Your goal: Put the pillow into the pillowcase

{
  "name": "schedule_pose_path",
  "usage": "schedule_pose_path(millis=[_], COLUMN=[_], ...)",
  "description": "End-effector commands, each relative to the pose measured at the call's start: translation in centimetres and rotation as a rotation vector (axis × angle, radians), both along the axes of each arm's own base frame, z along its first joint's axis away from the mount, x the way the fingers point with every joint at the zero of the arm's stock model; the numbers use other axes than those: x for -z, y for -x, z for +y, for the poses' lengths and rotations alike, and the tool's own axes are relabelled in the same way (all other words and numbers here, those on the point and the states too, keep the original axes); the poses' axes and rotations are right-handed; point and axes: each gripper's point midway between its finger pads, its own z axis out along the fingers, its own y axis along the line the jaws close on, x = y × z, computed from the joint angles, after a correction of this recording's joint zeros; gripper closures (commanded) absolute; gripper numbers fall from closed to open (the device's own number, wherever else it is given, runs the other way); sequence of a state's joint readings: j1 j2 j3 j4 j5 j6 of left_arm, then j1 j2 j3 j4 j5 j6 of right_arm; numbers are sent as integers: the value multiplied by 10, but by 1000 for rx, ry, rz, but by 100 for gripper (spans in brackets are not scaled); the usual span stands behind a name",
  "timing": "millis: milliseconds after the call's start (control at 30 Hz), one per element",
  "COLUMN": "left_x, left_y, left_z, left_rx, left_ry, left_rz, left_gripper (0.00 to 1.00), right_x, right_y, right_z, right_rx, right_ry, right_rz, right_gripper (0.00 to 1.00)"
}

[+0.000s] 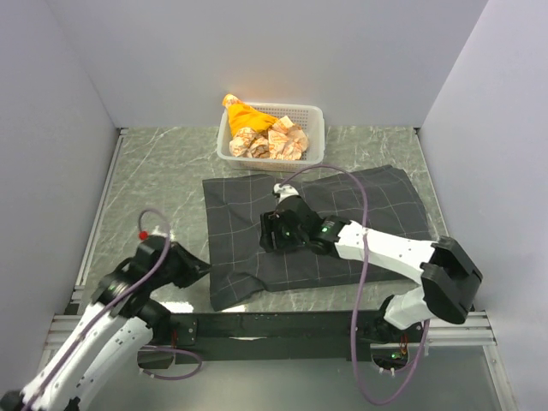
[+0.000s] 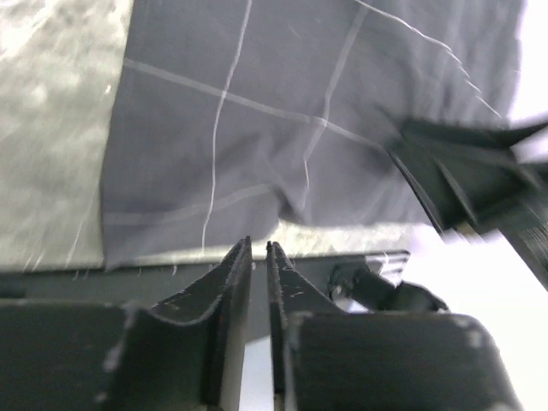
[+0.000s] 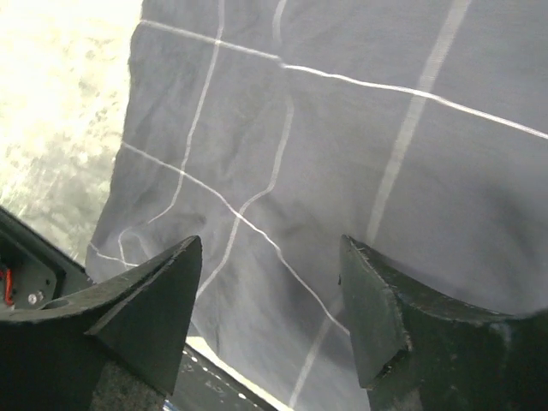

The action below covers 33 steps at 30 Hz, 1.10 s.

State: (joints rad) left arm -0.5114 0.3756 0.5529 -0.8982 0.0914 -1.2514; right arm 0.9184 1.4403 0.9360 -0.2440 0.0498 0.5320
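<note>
The right gripper (image 3: pixel 270 248) stands with its jaws wide apart over the pillowcase (image 1: pixel 377 201). Nothing sits between its two dark fingers (image 3: pixel 163 300). Through the gap, only the charcoal cloth with its thin light check lines shows. The wrist view does not settle whether the fingertips press on the fabric or hang just above it. From above, this gripper is over the left-middle part of the case, with the right arm reaching across the near half of the cloth.

The left gripper (image 2: pixel 259 246) has its jaws almost together, with only a thin slit between them, and it grips nothing. Its tips point at the near left corner of the pillowcase, just beside the hem. Whether they touch the hem cannot be told.

The pillowcase lies spread on the green marbled table (image 1: pixel 163 171), its near left corner rumpled and reaching the dark rail (image 1: pixel 282 325) at the table's near edge. A white mesh basket (image 1: pixel 224 147) holding orange-and-white cloth bundles (image 1: pixel 265 137) stands just beyond its far edge.
</note>
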Motion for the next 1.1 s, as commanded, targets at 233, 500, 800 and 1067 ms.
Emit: schedule_pose_path(millis=[233,500,800,1067], left_x=[78,166,152,79], left_y=[-35,-2,4,-16], left_z=[-73,-21,-8,43], left_rx=[93,-57,-151,-360], left_ry=[45,-288,-211,-348], left_rz=[41,257,251,118], left_gripper=[99,99,99,91], right_x=[-18,8,56,70], right_y=[-21,-29,15,57], right_z=[-89,-128,-109,-85], right_rx=[336,454,385,357], right_ry=[43,41,-30,-106], right_rz=[-116,-66,90,189], right_gripper=[18,14,11,11])
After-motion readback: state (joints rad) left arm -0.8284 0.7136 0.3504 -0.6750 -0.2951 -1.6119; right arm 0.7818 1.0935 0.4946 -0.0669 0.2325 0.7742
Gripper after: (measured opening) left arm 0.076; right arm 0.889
